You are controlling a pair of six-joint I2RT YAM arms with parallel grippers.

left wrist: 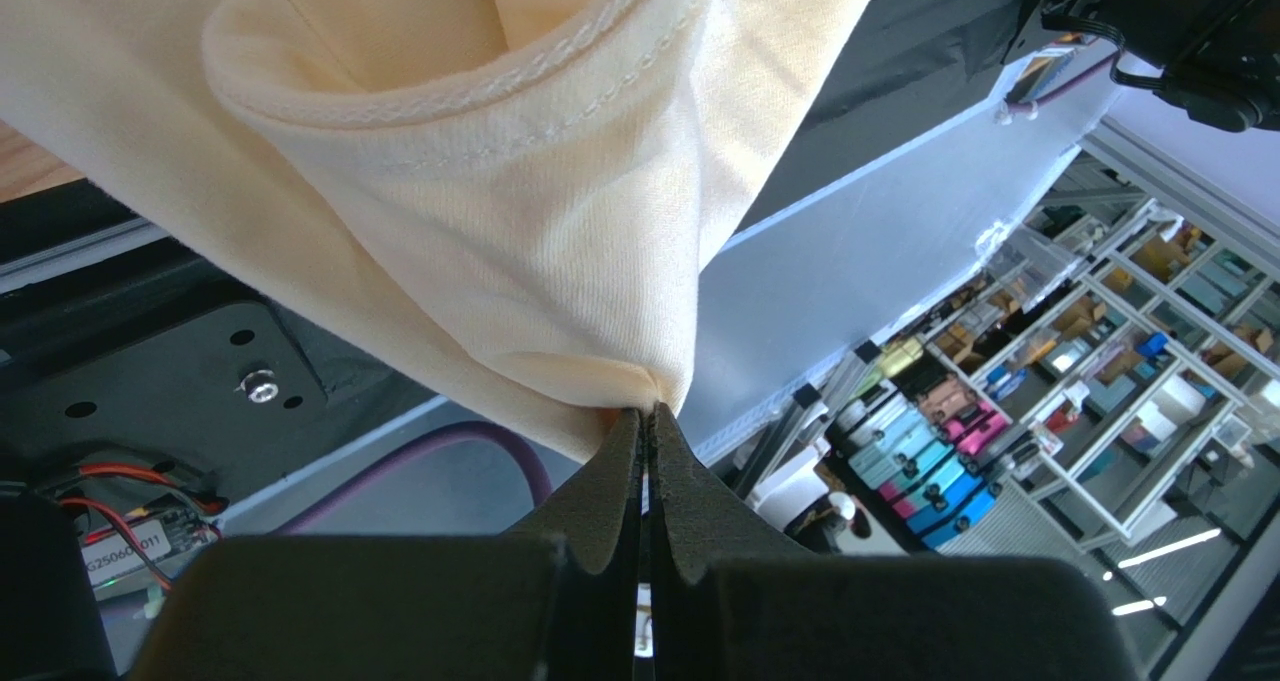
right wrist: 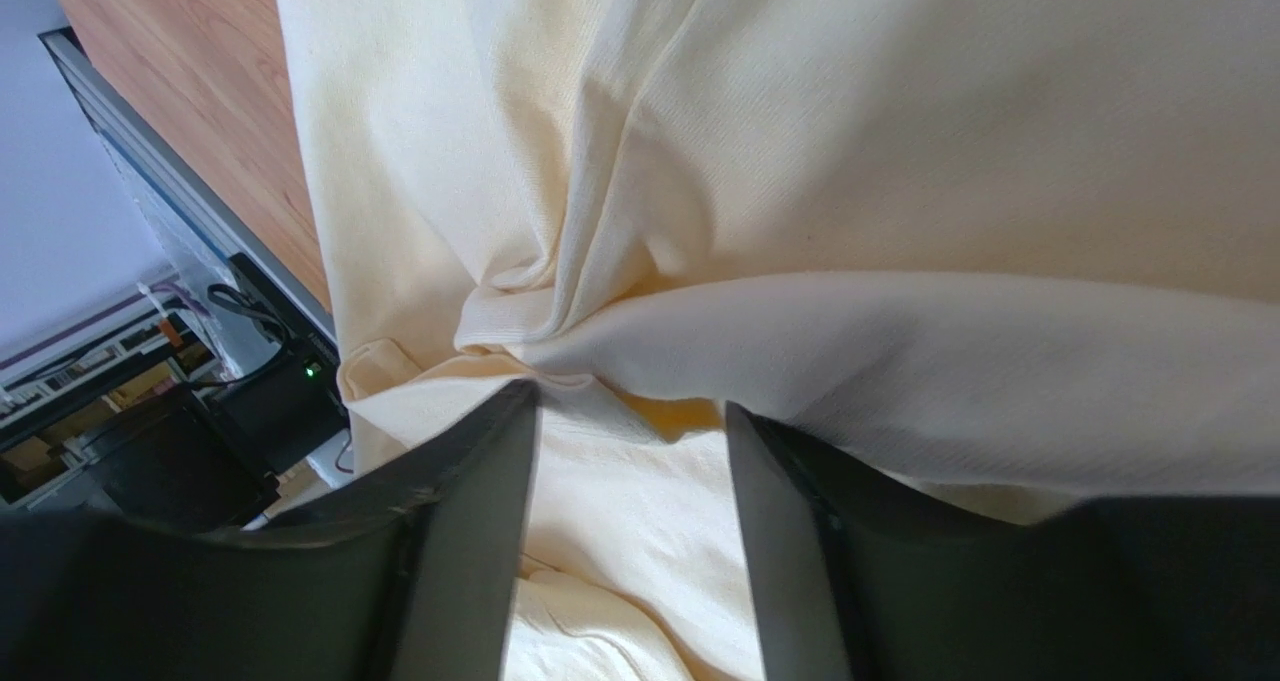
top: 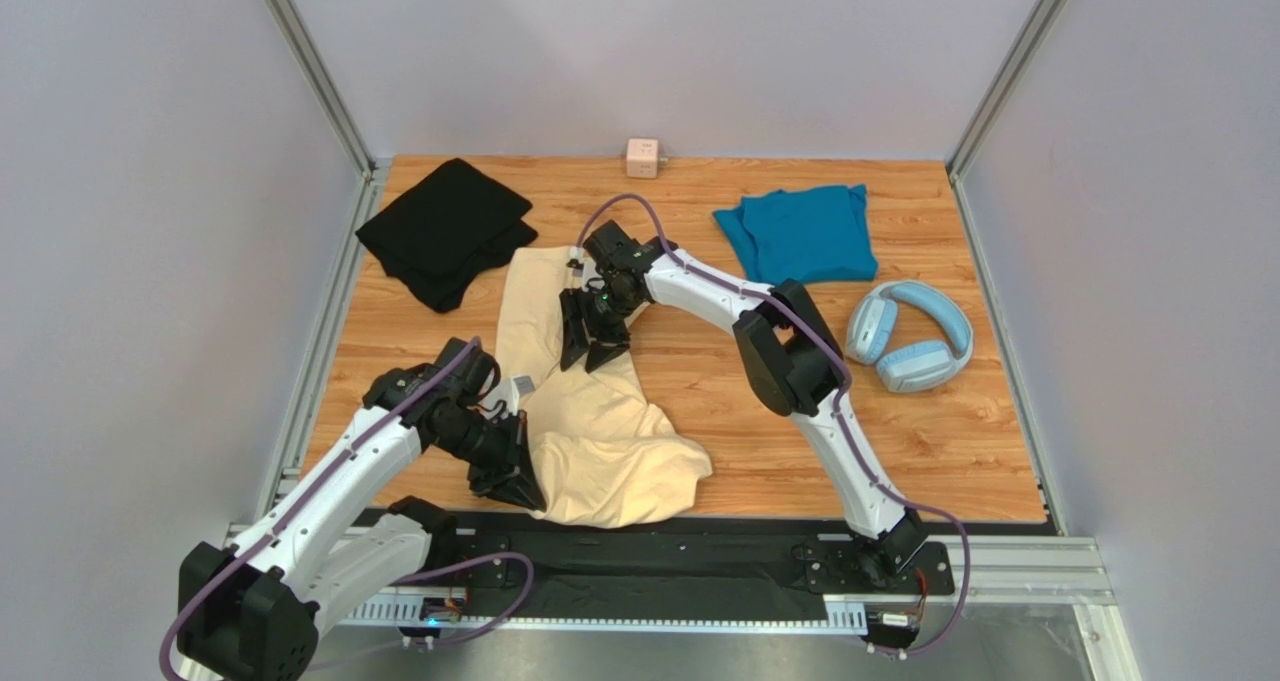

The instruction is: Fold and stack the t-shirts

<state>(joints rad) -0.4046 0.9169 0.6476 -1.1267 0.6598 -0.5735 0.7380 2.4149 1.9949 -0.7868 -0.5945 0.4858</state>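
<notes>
The cream-yellow t-shirt (top: 601,426) lies crumpled from the table's middle to its near edge. My left gripper (top: 511,479) is at the shirt's near left edge, shut on a pinch of the cloth; in the left wrist view its tips (left wrist: 649,408) meet on a fold of the cream shirt (left wrist: 496,216), which hangs from them. My right gripper (top: 589,351) points down onto the shirt's upper part. Its fingers stand apart and open (right wrist: 628,396) over the cream cloth (right wrist: 902,186), with folds lying between them. The black t-shirt (top: 445,231) lies folded at the back left and the teal t-shirt (top: 800,233) at the back right.
Light-blue headphones (top: 908,336) lie at the right, just in front of the teal shirt. A small pink cube (top: 643,158) sits against the back wall. Grey walls enclose the wooden table (top: 962,441) on three sides, and a metal rail runs along its near edge.
</notes>
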